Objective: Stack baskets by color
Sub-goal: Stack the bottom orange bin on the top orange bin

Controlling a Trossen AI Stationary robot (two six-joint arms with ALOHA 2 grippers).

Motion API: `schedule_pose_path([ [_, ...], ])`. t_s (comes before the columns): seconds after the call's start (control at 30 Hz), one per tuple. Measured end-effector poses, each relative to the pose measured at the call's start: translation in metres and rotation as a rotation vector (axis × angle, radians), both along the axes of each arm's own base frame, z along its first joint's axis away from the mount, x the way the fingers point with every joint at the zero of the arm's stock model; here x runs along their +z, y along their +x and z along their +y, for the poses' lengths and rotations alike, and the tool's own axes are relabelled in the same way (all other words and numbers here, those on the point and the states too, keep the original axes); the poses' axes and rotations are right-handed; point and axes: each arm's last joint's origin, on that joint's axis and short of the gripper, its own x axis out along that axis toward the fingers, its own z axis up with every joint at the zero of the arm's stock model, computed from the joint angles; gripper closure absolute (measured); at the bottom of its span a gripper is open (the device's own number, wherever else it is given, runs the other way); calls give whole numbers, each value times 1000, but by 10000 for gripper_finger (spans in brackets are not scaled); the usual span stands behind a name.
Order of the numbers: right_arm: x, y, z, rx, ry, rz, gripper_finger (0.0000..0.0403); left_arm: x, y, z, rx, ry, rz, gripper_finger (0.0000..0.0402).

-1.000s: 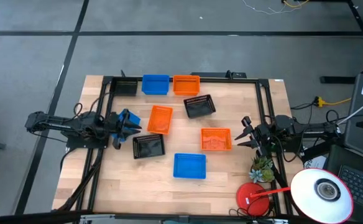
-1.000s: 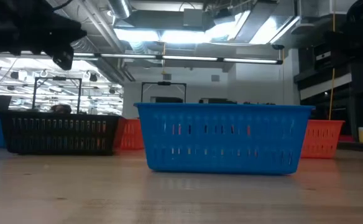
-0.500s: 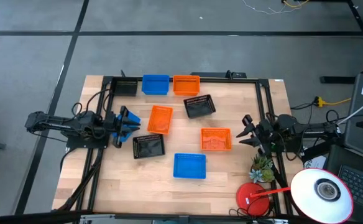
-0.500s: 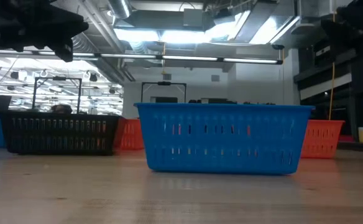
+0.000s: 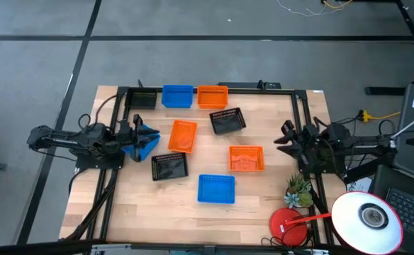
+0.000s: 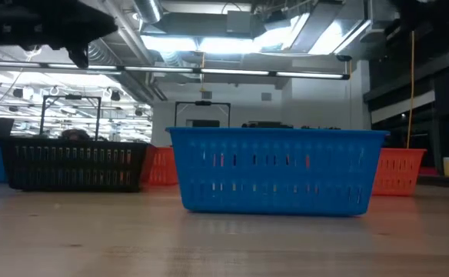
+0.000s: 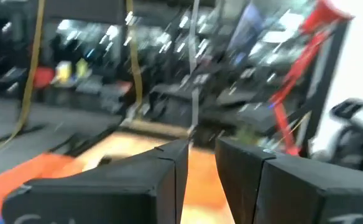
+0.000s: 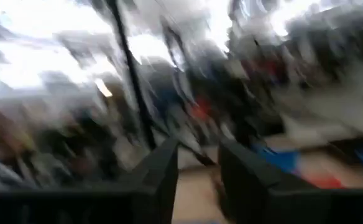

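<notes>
Several slotted baskets rest bottom down on the wooden table point(image 5: 264, 205). Blue baskets point(image 5: 177, 95) point(image 5: 216, 189), orange baskets point(image 5: 213, 95) point(image 5: 182, 135) point(image 5: 247, 158) and black baskets point(image 5: 227, 120) point(image 5: 169, 166) point(image 5: 142, 99) lie scattered. Another blue basket point(image 5: 147, 139) lies partly hidden under my left gripper point(image 5: 137, 129), which hovers open above the table's left side with nothing between its fingers point(image 7: 169, 168). My right gripper point(image 5: 283, 139) hovers open at the table's right side, right of the orange basket, also holding nothing point(image 8: 197, 149).
A dark metal frame point(image 5: 297, 113) runs around the table top. A small potted plant point(image 5: 299, 191) and a red round lamp base point(image 5: 286, 223) with a white lamp head point(image 5: 366, 219) stand at the near right corner. Bare wood lies along the near edge.
Both grippers have risen above the table and tipped their fingers upward while rolling a little, the right more than the left. Neither has opened or shut. The baskets have stayed where they were.
</notes>
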Motion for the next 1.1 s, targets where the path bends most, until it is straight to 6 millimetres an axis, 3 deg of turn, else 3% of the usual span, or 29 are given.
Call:
schedule_pose_path([
  [0.2,24,28,-9,-289,-48,580,287,21,10,5,133,-49,151,328],
  [0.37,36,54,-16,-278,-51,934,287,23,24,10,167,-142,195,328],
  [0.5,33,76,-25,-284,-60,1173,287,15,37,15,190,-180,261,328],
  [0.6,19,92,-34,-253,-97,1326,287,9,44,19,215,-182,303,328],
  [0.77,-11,118,-42,-82,-180,1451,287,9,51,24,238,-182,279,328],
  [0.97,-33,149,-45,-34,-330,1404,287,10,51,27,252,-182,269,328],
  [1.1,-46,158,-44,18,-368,1430,287,10,51,27,252,-181,269,328],
])
